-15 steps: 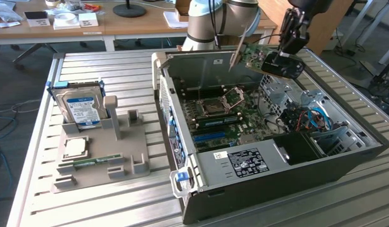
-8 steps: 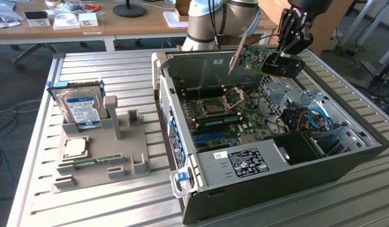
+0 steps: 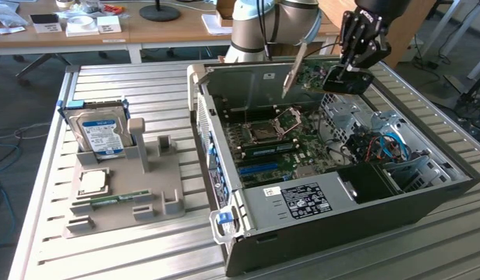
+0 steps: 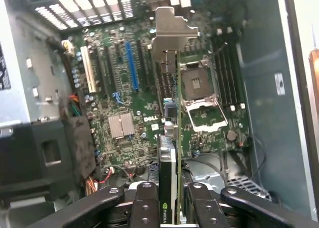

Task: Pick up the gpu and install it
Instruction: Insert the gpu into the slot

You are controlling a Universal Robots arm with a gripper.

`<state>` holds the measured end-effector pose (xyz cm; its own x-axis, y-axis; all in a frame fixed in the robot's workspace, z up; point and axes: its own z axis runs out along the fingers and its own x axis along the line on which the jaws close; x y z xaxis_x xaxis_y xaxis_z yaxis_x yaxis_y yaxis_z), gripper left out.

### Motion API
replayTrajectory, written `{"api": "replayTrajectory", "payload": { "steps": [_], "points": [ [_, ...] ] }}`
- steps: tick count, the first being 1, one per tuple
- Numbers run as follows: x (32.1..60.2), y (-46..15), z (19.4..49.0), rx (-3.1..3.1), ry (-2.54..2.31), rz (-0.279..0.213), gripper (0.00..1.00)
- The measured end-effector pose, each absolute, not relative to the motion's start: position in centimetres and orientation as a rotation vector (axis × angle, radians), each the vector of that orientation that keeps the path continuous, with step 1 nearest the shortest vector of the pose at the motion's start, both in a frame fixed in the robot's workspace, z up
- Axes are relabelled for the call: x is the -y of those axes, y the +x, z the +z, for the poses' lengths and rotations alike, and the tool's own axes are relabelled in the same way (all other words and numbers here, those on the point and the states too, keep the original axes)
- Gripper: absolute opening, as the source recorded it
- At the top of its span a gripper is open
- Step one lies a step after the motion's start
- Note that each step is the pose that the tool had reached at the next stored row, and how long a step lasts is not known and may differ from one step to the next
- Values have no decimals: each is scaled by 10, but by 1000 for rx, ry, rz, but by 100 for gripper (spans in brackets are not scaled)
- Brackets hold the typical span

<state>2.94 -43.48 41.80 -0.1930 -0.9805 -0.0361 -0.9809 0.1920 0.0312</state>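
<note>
Gripper (image 4: 172, 205) clamps gpu (image 4: 169, 34) | above motherboard (image 4: 124, 88) of open case (image 3: 341, 227) | hard drive (image 3: 100, 131) well apart

Open computer case (image 3: 341, 233) lying on slatted metal table (image 3: 139, 81), directly under pincer (image 3: 343, 73). Motherboard (image 3: 275, 143) inside, below pincer; CPU socket (image 3: 291, 121) near, lower. Well apart from pincer, toward exterior view's left: grey fixture (image 3: 119, 217) with blue-labelled hard drive (image 3: 100, 133) upright, processor chip (image 3: 93, 182) flat, green memory stick (image 3: 115, 199). Wooden table (image 3: 162, 32) beyond pincer, cluttered.
</note>
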Motion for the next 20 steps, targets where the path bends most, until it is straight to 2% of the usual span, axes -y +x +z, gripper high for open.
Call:
{"api": "replayTrajectory", "payload": {
  "steps": [8, 15, 20],
  "points": [
    [435, 29, 417, -2358, -2063, 73, 27],
    [435, 28, 412, -2314, -2080, 42, 27],
    [435, 23, 410, -2305, -2087, 39, 27]
  ]
}}
